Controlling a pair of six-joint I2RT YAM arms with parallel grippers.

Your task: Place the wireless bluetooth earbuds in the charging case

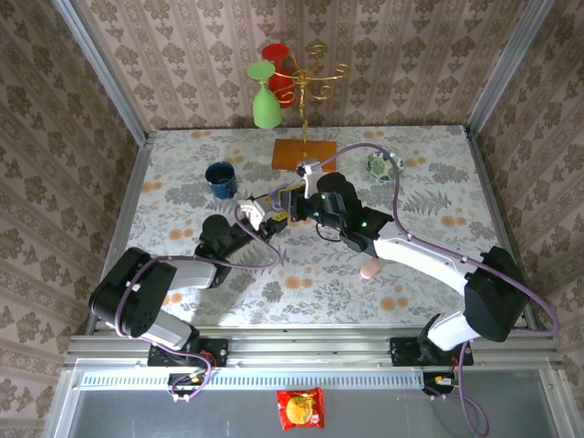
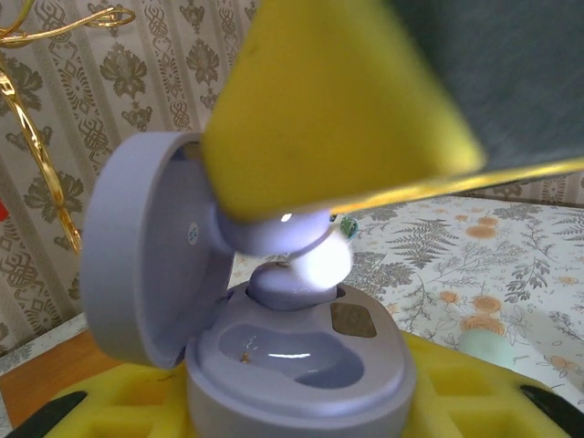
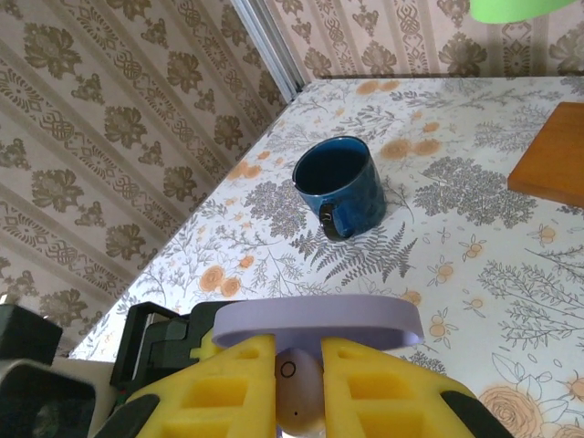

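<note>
Earbud [image 3: 299, 391], a small whitish-lilac piece, is sitting pinched between the yellow pads [image 3: 242, 392] of your right gripper [image 3: 299, 360], whose jaws are clamped on it. In the left wrist view that earbud is hanging under a yellow pad, right over the open lilac charging case [image 2: 301, 365]. Its lower end is reaching the back of the case's inner tray, and you cannot tell from here whether it is seated. The case's lid [image 2: 146, 246] is standing open at 9 o'clock of the tray, and the front well is lying bare and glossy. Your left gripper [image 1: 272, 219] is holding the case from below, its jaws clamped on the case body with yellow padding showing on both sides. From above, the two grippers are meeting near the middle of the floral tabletop [image 1: 182, 274]. The left arm is reaching in from 7 o'clock and the right arm from 4 o'clock. A blue mug [image 1: 221, 179] is standing at 10 o'clock of that meeting point, well apart. A gold stand [image 1: 306, 82] on a wooden base [image 1: 301, 155] is rising at 12 o'clock, carrying a green glass [image 1: 265, 105] and a red one [image 1: 280, 68]. A small patterned dish [image 1: 384, 165] is lying at 2 o'clock. A pink egg-shaped case [image 1: 370, 268] is resting at 4 o'clock, just beside the right arm. A pale mint case [image 2: 484, 349] is sitting on the tabletop beyond the lilac one in the left wrist view.
</note>
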